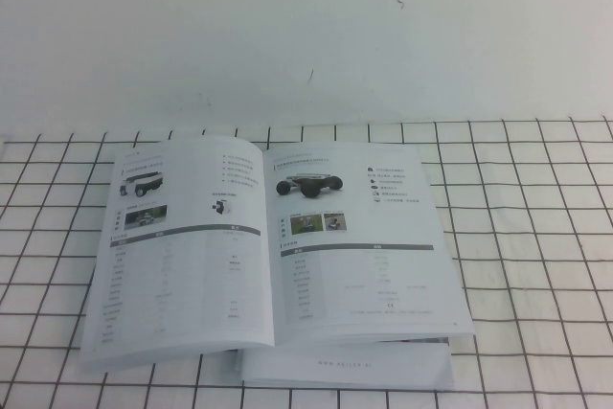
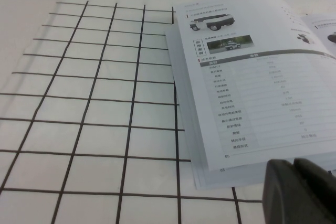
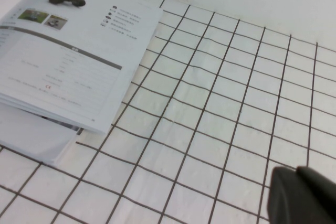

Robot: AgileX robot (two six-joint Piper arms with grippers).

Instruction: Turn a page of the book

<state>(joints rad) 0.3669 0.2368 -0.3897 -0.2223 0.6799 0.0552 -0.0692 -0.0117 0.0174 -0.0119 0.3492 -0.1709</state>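
**Book open, grippers barely seen**

The book [image 1: 268, 265] lies open on the gridded table [image 1: 536, 237], the page [image 1: 182, 237] flat on its left half. Left gripper [image 2: 302, 190] and right gripper [image 3: 302, 195] show only dark cut-off tips; open or closed, I cannot tell.

A lab-style test bench — gridded white tabletop [image 1: 536, 237], plain white wall [image 1: 306, 26].

The book [image 1: 278, 265] lies open mid-counter [image 1: 536, 237], a second booklet under it. Bare grid flanks it both sides. The left tool [image 2: 302, 192] and right tool [image 3: 304, 195] hover off its outer edges.
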